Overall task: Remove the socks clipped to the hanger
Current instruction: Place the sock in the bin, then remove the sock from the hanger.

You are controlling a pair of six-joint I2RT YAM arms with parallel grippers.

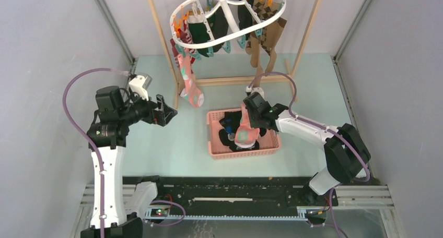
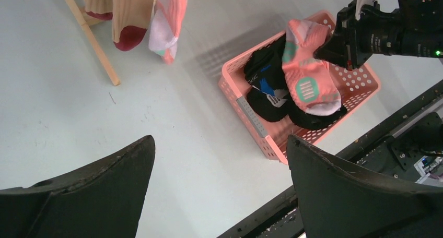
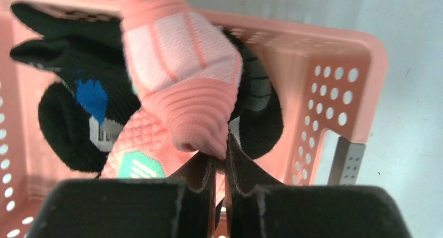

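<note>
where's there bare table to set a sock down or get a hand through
Bare table between the left gripper and the basket, and at the far right beyond the right arm. Crowded: the basket, where the right gripper holds a pink sock, and under the hanger, among dangling socks.

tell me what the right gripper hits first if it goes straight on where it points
Probably the black socks in the pink basket, under the pink sock it pinches; depth is unclear.

You see the right gripper pinching the ribbed cuff of the pink sock, jaws nearly together. The sock lies over black socks in the basket.
</note>
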